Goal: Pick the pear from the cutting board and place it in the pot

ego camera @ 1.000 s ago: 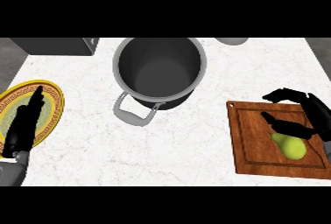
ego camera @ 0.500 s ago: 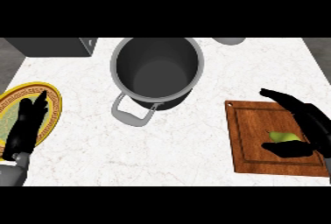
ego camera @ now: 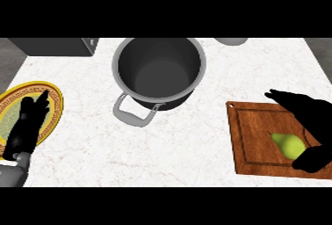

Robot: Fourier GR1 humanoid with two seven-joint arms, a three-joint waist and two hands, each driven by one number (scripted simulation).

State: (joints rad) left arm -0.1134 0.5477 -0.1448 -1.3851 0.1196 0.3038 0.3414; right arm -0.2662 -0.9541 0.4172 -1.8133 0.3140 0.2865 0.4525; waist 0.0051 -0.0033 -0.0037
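Pear [ego camera: 289,144]: green, lying on the cutting board [ego camera: 250,136], toward the board's right side. Nearly all of it shows; the rest is hidden under the right hand.

Right hand [ego camera: 310,117]: black, open beside the pear, at its right. Fingers reach past the pear's far side toward the board's upper edge; the thumb curls in at the pear's near side. The pear lies between fingers and thumb. The pear is not lifted off the board.

Cutting board: brown wood with a groove near its rim, flat on the counter [ego camera: 188,149], under the right hand's fingers.

Pot [ego camera: 158,70]: grey, deep, nothing visible inside, well to the left of the right fingertips and farther up the counter. One looped handle [ego camera: 135,113] points toward the near edge.

Plate [ego camera: 54,104]: yellow rim with a dark pattern, at the counter's left edge, under the left hand.

Left hand [ego camera: 30,121]: black, fingers straight and together, pointing away, resting over the plate.

Counter: white, marbled.
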